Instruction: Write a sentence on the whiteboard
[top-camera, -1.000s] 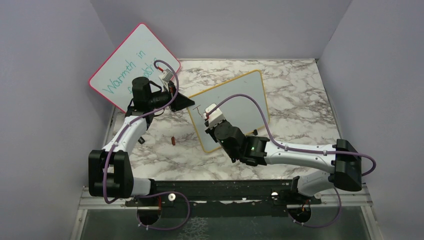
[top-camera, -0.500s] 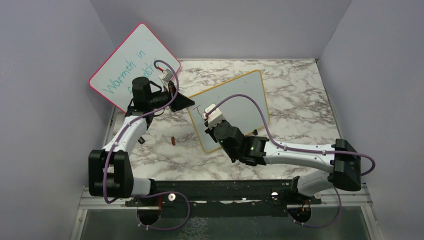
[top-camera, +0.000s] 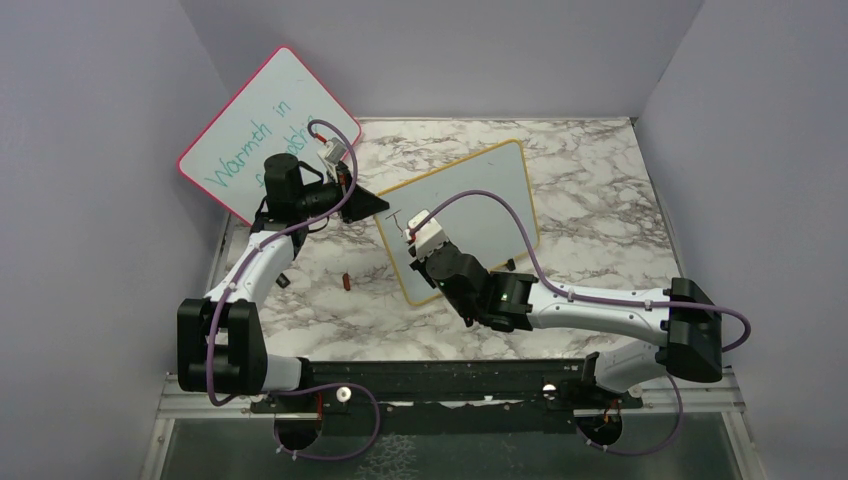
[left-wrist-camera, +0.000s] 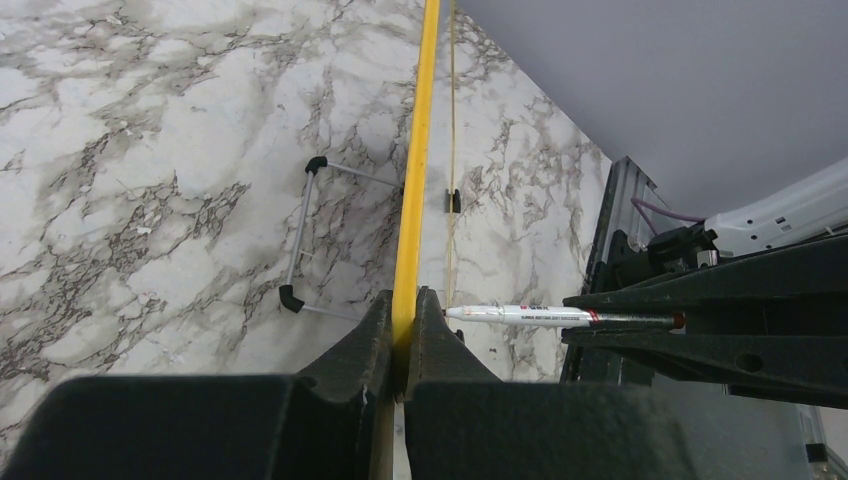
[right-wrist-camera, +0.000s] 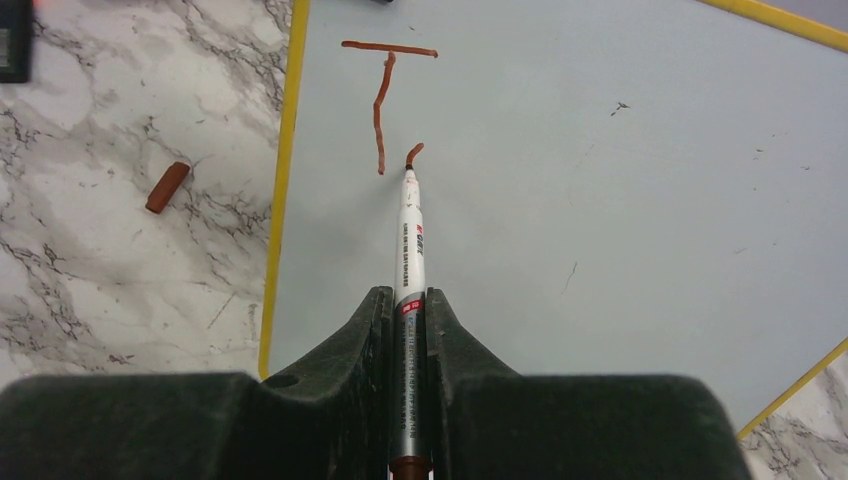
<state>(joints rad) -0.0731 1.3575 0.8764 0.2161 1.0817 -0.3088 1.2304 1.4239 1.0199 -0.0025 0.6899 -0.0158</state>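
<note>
Two pairs of jaws are working at the whiteboard, which is propped up at a slant across the middle of the marble worktop. The left jaws are pinching the board's yellow frame at its left corner. The right jaws are gripping a silver marker over the board's left half, with the marker's tip touching the white surface. The sentence is only beginning: a red-brown "T" is showing near the board's left corner, and a short curved stroke is sitting at the marker's tip, just beside the T's stem. A small red-brown cap is lying on the worktop just outside the board's frame. A pink-framed board with teal writing is leaning against the wall beyond the whiteboard's left corner.
</note>
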